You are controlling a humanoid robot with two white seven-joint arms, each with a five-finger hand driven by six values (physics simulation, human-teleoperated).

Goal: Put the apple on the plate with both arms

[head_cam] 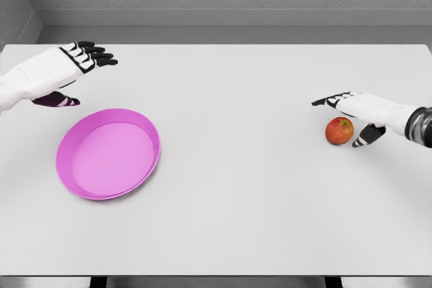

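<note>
A red apple (339, 131) sits on the white table at the right. My right hand (351, 116) is right beside it, fingers stretched out over its top and thumb down at its right side, open and not closed around it. A pink plate (109, 154) lies at the left of the table, with nothing in it. My left hand (79, 72) hovers above and behind the plate, fingers spread, holding nothing.
The white table (236, 187) runs to a front edge at the bottom and a grey wall at the back. Bare tabletop lies between plate and apple.
</note>
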